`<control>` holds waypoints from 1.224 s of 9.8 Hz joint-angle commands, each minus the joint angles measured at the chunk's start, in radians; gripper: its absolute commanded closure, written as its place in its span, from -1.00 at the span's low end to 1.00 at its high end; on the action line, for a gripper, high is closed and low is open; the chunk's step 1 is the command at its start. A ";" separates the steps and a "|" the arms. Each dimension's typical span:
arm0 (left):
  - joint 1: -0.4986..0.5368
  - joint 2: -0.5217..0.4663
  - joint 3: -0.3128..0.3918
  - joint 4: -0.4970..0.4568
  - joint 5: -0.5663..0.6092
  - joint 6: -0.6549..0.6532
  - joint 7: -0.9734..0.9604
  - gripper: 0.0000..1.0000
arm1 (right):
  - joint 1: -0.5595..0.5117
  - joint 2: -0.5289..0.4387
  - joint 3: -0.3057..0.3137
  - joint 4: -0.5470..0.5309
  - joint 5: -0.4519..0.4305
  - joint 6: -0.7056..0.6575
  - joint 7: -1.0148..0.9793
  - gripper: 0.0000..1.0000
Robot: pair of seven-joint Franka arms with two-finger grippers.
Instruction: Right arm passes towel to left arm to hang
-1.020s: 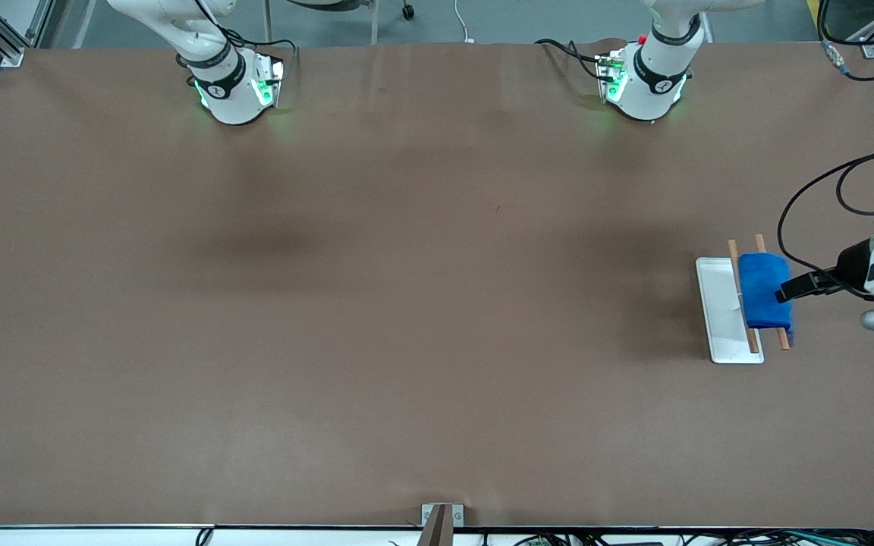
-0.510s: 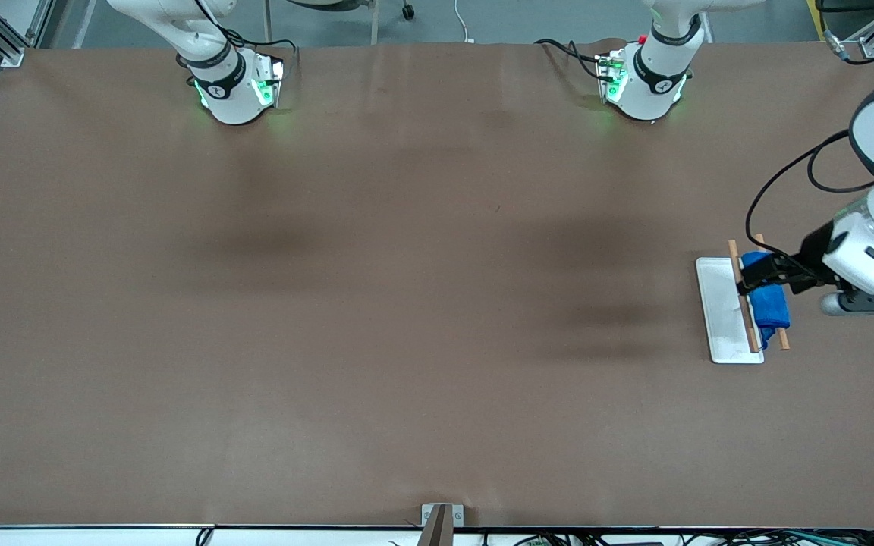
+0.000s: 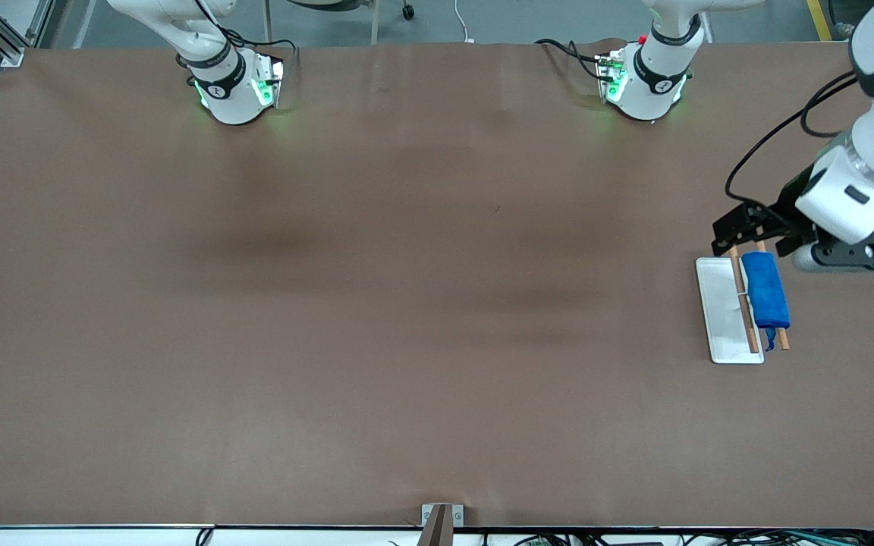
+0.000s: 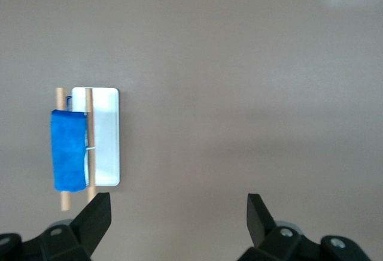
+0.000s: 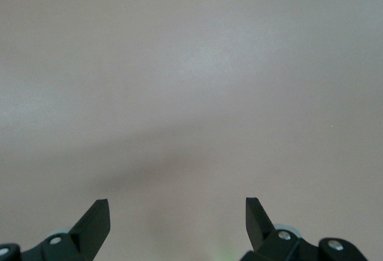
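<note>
The bright blue towel (image 3: 765,299) hangs folded over one wooden rod of a small rack at the left arm's end of the table. It also shows in the left wrist view (image 4: 67,150). My left gripper (image 3: 756,231) is open and empty in the air, over the table at the end of the rack that lies farther from the front camera. It is apart from the towel. In its wrist view the left gripper (image 4: 179,198) is spread wide, with the rack near its left finger. My right gripper (image 5: 178,204) is open and empty over bare brown table. The right arm waits.
The rack has two wooden rods (image 3: 744,303) and a white base plate (image 3: 719,311), also in the left wrist view (image 4: 106,135). The right arm's base (image 3: 228,83) and the left arm's base (image 3: 646,80) stand along the farther table edge. A metal bracket (image 3: 441,519) sits at the near edge.
My left gripper has let go of the towel and lifted away from it, toward the arms' bases. The towel stays draped on the rod. The right arm has not moved.
</note>
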 commanded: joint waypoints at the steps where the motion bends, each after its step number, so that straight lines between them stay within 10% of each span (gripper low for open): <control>1: 0.011 -0.041 -0.023 -0.007 0.036 -0.057 -0.016 -1.00 | -0.009 -0.008 0.011 -0.002 -0.006 -0.005 0.014 -1.00; 12: -0.002 -0.096 0.030 -0.082 -0.010 -0.074 -0.013 -1.00 | -0.019 -0.008 0.034 -0.002 -0.006 -0.003 0.016 -1.00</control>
